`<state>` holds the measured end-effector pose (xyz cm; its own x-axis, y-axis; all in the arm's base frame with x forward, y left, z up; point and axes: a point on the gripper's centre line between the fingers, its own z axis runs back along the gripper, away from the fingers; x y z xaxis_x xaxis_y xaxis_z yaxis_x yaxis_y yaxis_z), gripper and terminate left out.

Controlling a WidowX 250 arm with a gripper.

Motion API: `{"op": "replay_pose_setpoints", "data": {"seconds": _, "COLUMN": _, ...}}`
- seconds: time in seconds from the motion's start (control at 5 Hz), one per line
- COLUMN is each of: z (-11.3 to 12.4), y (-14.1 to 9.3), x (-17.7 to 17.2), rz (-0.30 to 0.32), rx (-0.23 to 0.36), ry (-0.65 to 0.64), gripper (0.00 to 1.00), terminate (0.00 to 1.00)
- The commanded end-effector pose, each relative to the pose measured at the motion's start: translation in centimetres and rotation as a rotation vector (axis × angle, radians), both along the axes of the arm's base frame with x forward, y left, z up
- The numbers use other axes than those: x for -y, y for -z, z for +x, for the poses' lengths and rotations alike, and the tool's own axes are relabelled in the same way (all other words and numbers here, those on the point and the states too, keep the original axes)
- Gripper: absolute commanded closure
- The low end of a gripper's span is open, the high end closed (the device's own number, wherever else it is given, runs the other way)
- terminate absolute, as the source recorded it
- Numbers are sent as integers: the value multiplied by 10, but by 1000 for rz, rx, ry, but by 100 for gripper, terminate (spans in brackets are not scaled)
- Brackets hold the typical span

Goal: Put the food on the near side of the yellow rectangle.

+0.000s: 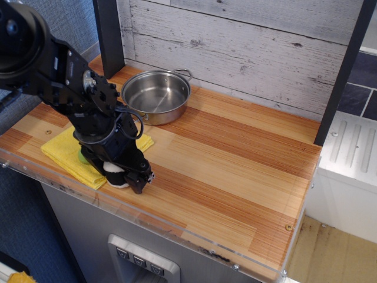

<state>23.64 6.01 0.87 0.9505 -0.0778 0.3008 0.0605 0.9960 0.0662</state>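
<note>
The food, a small sushi roll, shows as a white and black patch between my gripper's fingers. My gripper is shut on it, low over the near right corner of the yellow cloth, at the counter's front edge. I cannot tell whether the roll touches the cloth or the wood. The arm covers the cloth's right half. The green-handled spatula is almost hidden; only a bit of green shows beside the arm.
A steel pot stands behind the cloth near the plank wall. A dark post rises at the back left. The wooden counter stretches to the right, with a clear plastic lip along its front edge.
</note>
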Motion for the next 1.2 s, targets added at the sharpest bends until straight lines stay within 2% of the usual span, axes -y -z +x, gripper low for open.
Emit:
{"op": "replay_pose_setpoints", "data": {"seconds": 0.0, "z": 5, "y": -21, "x": 2, "rz": -10, "rx": 41, "ry": 1, "gripper": 0, "terminate": 0}}
{"op": "replay_pose_setpoints", "data": {"seconds": 0.4, "z": 12, "y": -77, "x": -3, "rz": -54, "rx": 202, "ry": -50, "gripper": 0, "terminate": 0}}
{"op": "replay_pose_setpoints", "data": {"seconds": 0.6, "z": 10, "y": -104, "x": -2, "rz": -68, "rx": 256, "ry": -31, "gripper": 0, "terminate": 0}}
{"op": "replay_pose_setpoints", "data": {"seconds": 1.0, "z": 10, "y": -104, "x": -2, "rz": -68, "rx": 256, "ry": -31, "gripper": 0, "terminate": 0}}
